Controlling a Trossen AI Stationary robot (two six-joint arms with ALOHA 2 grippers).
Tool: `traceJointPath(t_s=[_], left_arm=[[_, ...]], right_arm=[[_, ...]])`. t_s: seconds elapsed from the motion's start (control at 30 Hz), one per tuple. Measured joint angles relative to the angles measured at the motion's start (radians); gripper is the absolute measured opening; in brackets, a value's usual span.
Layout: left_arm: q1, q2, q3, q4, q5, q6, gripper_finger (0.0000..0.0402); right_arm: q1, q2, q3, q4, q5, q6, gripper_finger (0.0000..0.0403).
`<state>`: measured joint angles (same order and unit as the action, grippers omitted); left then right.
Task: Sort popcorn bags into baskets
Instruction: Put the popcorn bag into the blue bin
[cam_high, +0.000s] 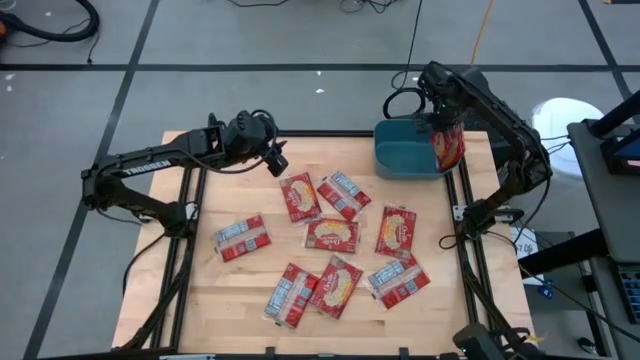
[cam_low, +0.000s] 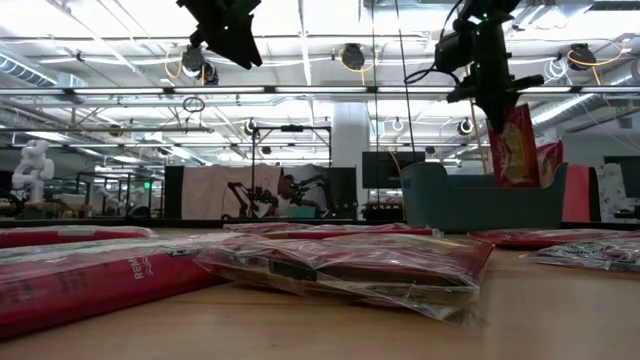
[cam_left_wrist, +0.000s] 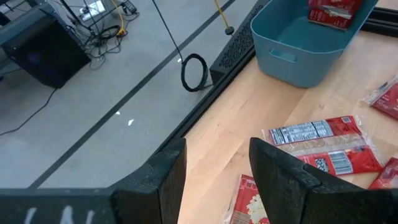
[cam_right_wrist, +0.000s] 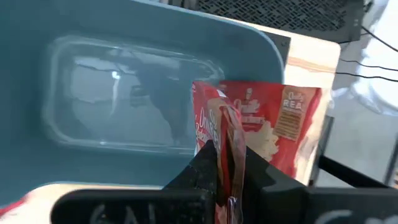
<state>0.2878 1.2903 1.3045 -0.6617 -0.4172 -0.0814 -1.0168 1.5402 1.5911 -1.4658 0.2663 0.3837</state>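
Several red popcorn bags (cam_high: 330, 235) lie flat on the wooden table, some showing white label panels. The teal bin (cam_high: 405, 160) stands at the far right of the table; its floor (cam_right_wrist: 124, 93) looks bare. My right gripper (cam_right_wrist: 231, 171) is shut on one red bag (cam_high: 449, 148) at the bin's right end. My left gripper (cam_high: 277, 160) hangs open above the table's far left part, clear of the nearest bags (cam_left_wrist: 323, 146). My right gripper pinches the bag's top edge (cam_right_wrist: 231, 134) between its two fingers from above, pointing down. The bag (cam_low: 516, 145) hangs upright below the fingers, lifted clear of the table, over the bin's right end. Its lower end is below the bin's rim (cam_low: 470, 178).
The table's raised far and side rails (cam_high: 190, 215) border the work area. A black cable loop (cam_left_wrist: 194, 73) hangs above the floor beyond the far edge. Bare wood (cam_high: 215, 180) lies left of the bags and along the near edge.
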Motion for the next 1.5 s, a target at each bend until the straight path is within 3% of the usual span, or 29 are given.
traceJointPath(t_s=[0.83,1.5], left_arm=[[0.000,0.000,0.000,0.000,0.001,0.034,0.0179],[0.000,0.000,0.000,0.000,0.001,0.059,0.0179]], right_arm=[[0.004,-0.001,-0.133,0.101,0.001,0.062,0.0016],[0.015,-0.001,-0.162,0.124,0.053,0.075,0.0024]])
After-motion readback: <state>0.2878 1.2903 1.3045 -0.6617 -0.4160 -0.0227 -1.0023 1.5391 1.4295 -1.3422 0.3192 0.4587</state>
